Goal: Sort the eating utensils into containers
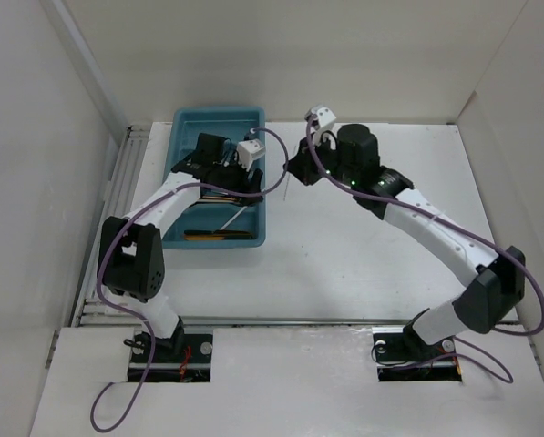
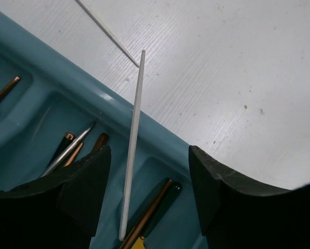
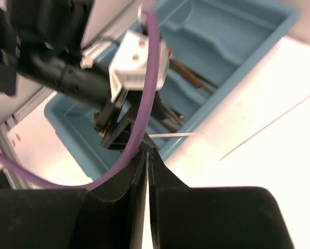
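Left jaws wide, flanking thin white chopstick [image 2: 134, 140] across glossy teal tray [image 2: 92, 89]; right jaws seemingly near-closed.

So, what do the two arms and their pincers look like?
The left arm and the right arm have white tubular links and bulky black joints. A purple cable runs along each. The left pincer and right pincer are broad and black, with a white camera block behind.
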